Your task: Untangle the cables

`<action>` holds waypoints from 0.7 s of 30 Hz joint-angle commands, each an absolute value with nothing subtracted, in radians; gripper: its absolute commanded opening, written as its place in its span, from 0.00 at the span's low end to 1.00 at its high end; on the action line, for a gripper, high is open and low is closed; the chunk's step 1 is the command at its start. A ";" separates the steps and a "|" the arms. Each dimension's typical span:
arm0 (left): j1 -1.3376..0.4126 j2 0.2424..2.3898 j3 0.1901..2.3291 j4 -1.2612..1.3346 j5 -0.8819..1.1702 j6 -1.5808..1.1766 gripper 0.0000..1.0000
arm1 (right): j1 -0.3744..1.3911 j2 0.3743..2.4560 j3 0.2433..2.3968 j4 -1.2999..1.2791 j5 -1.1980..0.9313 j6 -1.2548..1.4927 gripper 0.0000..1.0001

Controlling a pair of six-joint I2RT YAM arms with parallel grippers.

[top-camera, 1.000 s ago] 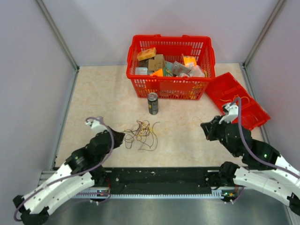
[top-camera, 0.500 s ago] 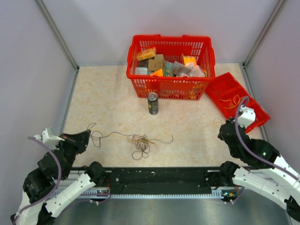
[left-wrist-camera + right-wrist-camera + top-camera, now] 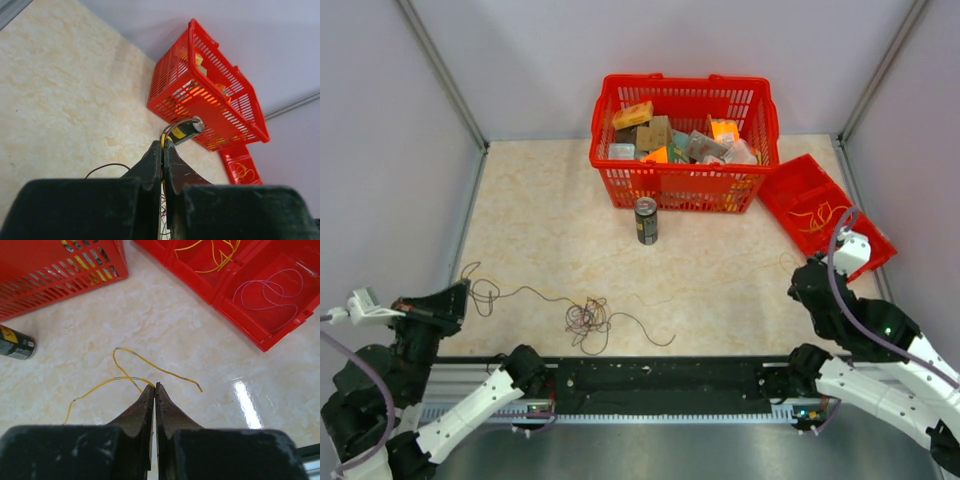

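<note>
Yellow wire (image 3: 172,374) now lies apart at centre right, pulled clear by the right gripper (image 3: 154,386), whose fingers are pressed together on it. The left gripper (image 3: 163,145), pinched on dark brown and yellow strands, has backed into the lower left, dragging the remaining tangle (image 3: 585,318) left of centre. So untangling is advancing. I count one tangle, one drink can (image 3: 645,220), one basket (image 3: 684,190) and one tray (image 3: 800,185).

Cables (image 3: 588,318) dark brown, yellow; basket (image 3: 680,188) red; tray (image 3: 865,245) red; table (image 3: 540,210) beige-marbled
</note>
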State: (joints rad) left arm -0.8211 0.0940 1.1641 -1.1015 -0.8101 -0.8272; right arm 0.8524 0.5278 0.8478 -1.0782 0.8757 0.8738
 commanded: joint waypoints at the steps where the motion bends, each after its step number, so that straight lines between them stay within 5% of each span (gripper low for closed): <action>1: -0.831 0.153 1.066 -1.069 -0.755 -0.799 0.00 | 0.842 0.431 0.919 -1.000 0.847 0.810 0.00; 7: -0.831 0.352 0.890 -0.973 -0.663 -0.776 0.08 | 0.841 0.313 1.054 -0.887 0.756 0.648 0.00; 14: -0.830 0.515 0.830 -0.948 -0.644 -0.851 0.09 | 0.841 0.477 1.147 -0.801 0.540 0.558 0.00; 21: -0.830 0.457 0.778 -0.807 -0.521 -0.854 0.10 | 0.842 0.890 1.184 -0.516 -0.134 0.491 0.00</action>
